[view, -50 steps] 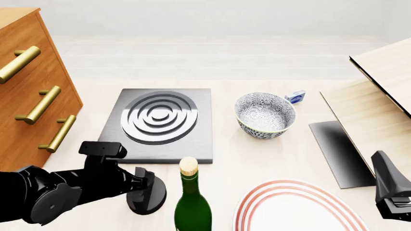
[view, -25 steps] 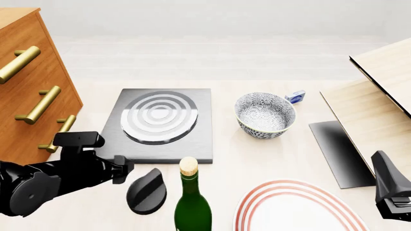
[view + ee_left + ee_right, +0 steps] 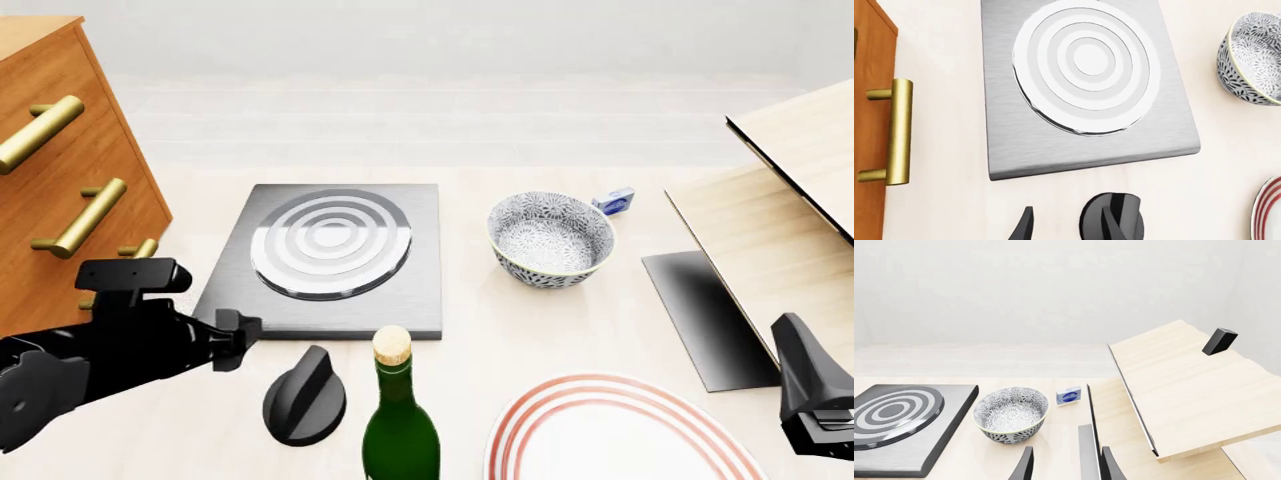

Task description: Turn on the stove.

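The stove's dark-grey metal plate (image 3: 334,300) lies left of centre, and its burner rings (image 3: 331,243) show pale silver-white. In the left wrist view the plate (image 3: 1014,150) and its white rings (image 3: 1087,65) fill the middle. The black oval knob (image 3: 304,400) stands on the table in front of the plate, its ridge tilted. My left gripper (image 3: 244,335) hovers just left of the knob, open and apart from it. In the left wrist view one of its fingers (image 3: 1024,226) is beside the knob (image 3: 1121,222). My right gripper (image 3: 811,395) stays low at the right, open and empty.
A wooden drawer cabinet (image 3: 67,200) with brass handles stands at the left. A green bottle (image 3: 398,425) stands right beside the knob. A patterned bowl (image 3: 550,240), a red-striped plate (image 3: 614,430), a dark flat panel (image 3: 705,315), a small blue box (image 3: 614,201) and a tilted wooden board (image 3: 787,220) occupy the right.
My left gripper has let go of the knob and drawn back to the left. The knob's ridge has turned, and the burner rings went from dark-and-silver to pale white.
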`<state>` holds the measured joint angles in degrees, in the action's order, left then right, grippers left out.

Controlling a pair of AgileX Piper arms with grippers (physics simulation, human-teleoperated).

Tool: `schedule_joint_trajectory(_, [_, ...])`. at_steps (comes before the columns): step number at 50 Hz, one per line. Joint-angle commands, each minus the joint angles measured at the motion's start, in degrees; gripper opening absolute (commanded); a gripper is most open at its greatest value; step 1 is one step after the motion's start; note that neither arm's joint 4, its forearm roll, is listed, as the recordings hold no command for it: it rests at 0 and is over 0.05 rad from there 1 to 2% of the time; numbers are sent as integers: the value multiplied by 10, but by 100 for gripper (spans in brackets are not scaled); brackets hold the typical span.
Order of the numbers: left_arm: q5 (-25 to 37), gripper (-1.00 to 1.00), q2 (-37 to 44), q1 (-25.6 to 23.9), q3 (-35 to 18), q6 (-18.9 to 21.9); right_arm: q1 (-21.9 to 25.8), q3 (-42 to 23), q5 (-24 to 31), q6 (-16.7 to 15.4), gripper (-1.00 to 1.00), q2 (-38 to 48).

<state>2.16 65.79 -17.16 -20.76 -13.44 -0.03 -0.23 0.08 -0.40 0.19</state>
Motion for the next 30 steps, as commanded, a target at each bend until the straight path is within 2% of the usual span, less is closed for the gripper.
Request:
schedule_joint_trajectory(1, [51,100,-67,0,-8,5,0,0,0,0,100,0])
schedule_joint_trajectory(11, [98,100,-131,5,-18,7,0,0,0,0,100,0])
schedule_joint_trajectory(30, [126,100,-179,5,-22,4,0,0,0,0,100,0])
